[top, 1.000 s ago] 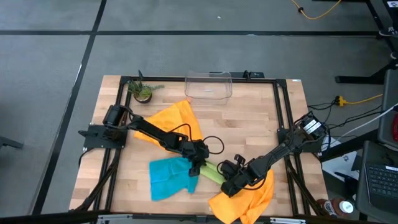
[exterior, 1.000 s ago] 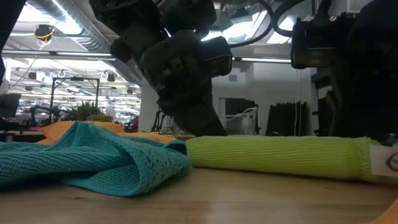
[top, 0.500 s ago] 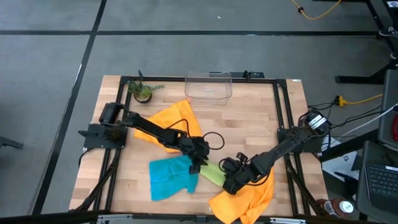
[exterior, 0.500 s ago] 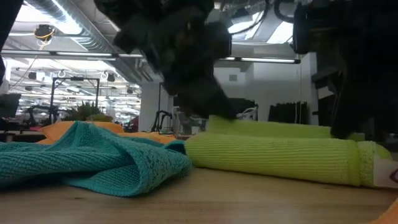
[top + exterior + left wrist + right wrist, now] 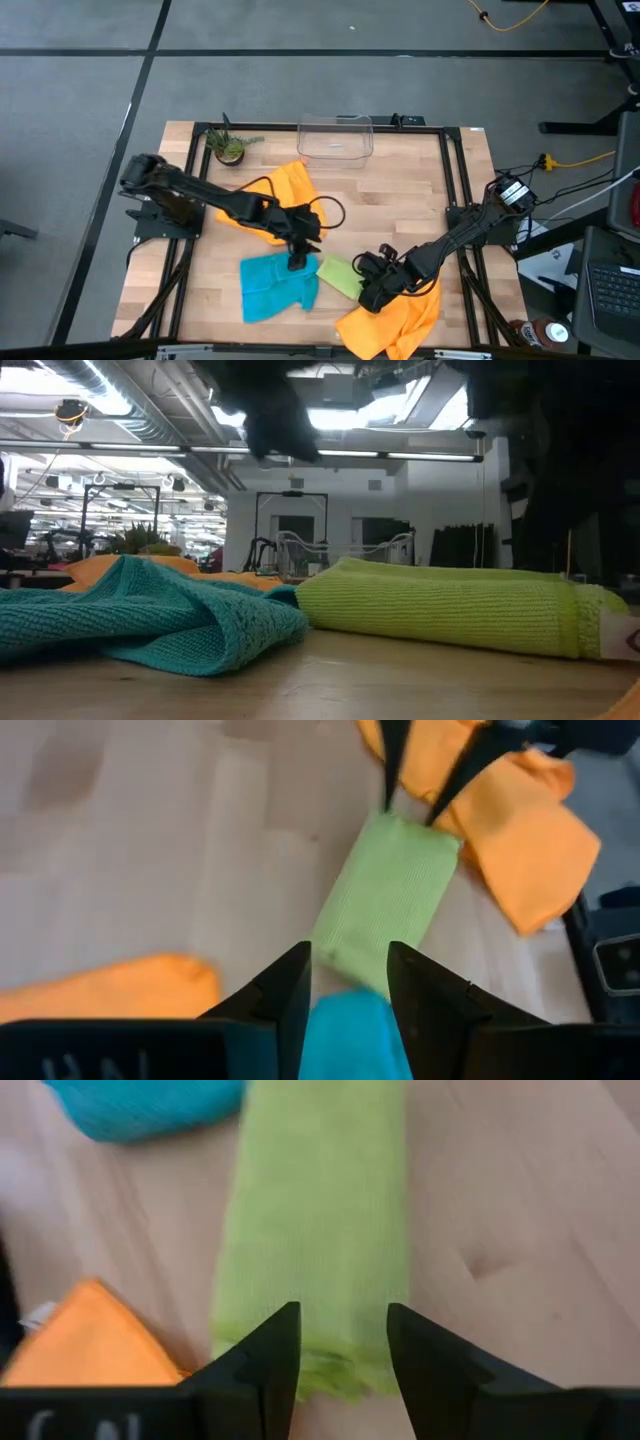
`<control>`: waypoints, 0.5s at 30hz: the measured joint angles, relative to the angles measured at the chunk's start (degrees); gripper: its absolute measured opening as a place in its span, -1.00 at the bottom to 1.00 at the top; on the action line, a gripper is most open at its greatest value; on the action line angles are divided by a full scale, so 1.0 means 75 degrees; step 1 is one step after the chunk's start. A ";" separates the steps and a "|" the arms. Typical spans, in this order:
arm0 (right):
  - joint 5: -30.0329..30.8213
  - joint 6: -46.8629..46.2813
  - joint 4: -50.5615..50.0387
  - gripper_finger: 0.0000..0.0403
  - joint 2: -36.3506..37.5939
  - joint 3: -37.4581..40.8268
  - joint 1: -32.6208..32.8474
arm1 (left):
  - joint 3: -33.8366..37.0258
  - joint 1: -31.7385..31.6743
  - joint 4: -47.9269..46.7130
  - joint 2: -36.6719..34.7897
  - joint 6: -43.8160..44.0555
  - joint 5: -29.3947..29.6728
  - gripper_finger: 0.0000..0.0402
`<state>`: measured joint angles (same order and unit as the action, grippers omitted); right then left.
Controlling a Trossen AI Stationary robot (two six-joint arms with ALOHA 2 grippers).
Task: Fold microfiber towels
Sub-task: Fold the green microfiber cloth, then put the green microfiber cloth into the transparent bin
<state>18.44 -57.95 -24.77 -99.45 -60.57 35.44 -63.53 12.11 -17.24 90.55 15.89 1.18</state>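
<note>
Lifted clear now, the left gripper [image 5: 298, 262] hangs with jaws apart over the teal towel [image 5: 272, 285]. Folded lime green towel [image 5: 340, 275] lies mid-bench; right gripper [image 5: 368, 297] straddles its end, jaws apart. Clear bin [image 5: 335, 137] holds nothing; only the low view shows the fold's thickness.

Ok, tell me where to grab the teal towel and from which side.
Take the teal towel by its flat outer edge on the side away from the green towel, coming straight down. It lies crumpled, and the end by the green one is bunched and touching it, so a pinch there might drag both. The left gripper, jaws open, hovers nearest.
</note>
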 joint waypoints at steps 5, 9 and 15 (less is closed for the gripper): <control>0.0366 0.0997 0.0190 -0.24 0.0008 -0.0463 0.0001 | 0.0000 0.0389 -0.0672 -0.0576 0.0008 0.0887 -0.38; 0.0415 0.1867 0.1186 -0.24 -0.0045 -0.0592 0.0000 | 0.0000 0.0761 -0.0938 -0.0677 0.0028 0.1377 -0.39; 0.0453 0.2582 0.2441 -0.24 -0.0674 -0.0592 -0.0002 | 0.0000 0.1187 -0.1118 -0.0677 0.0032 0.1865 -0.39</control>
<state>21.83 -38.59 -6.46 -104.51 -65.01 35.42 -63.53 21.01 -25.62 85.47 16.13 15.17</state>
